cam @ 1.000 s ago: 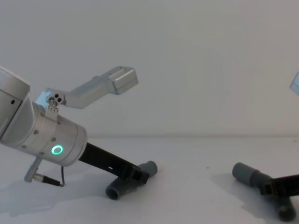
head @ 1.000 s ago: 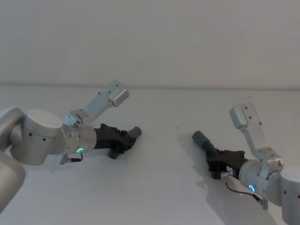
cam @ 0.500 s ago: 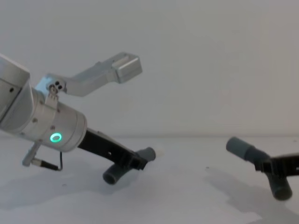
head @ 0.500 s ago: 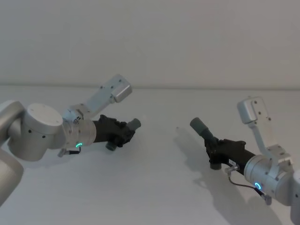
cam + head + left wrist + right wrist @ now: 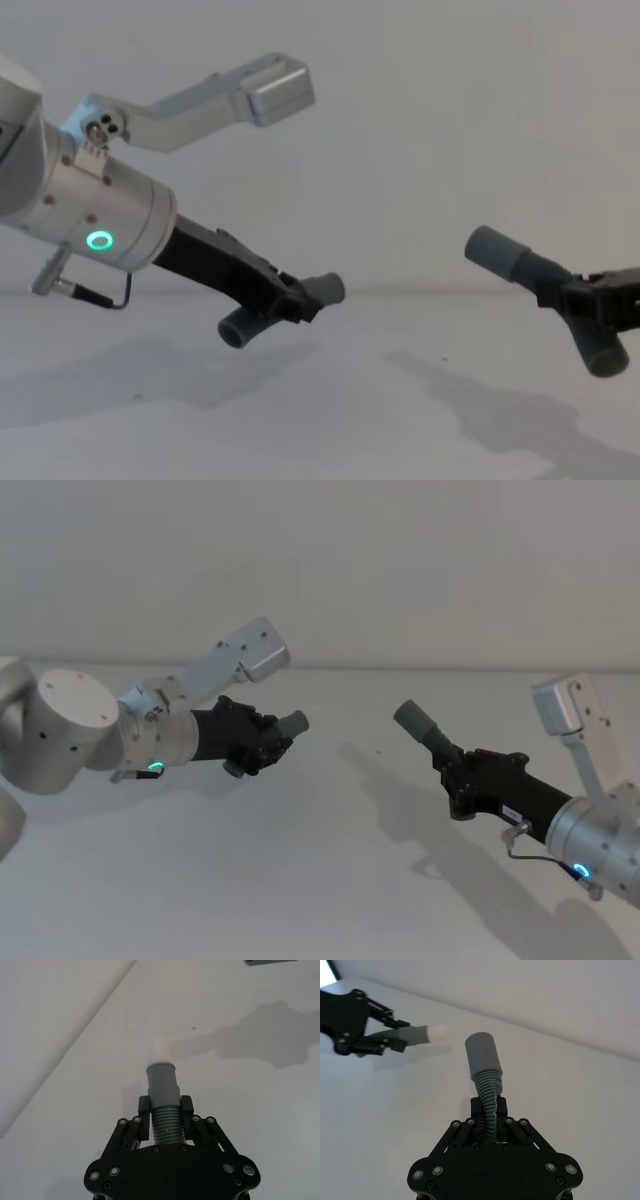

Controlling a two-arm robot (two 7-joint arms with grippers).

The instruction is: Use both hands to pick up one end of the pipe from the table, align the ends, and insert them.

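Your left tool (image 5: 268,748) is clamped on the ribbed part of the short pipe piece (image 5: 292,723), whose white-tipped cuff (image 5: 422,1035) points toward your right side. Your right tool (image 5: 452,785) is closed around the ribs of the long piece (image 5: 489,1091), with its socket mouth (image 5: 412,718) angled up and left. Both pieces hang above the bench (image 5: 320,880), the 2 ends well apart.
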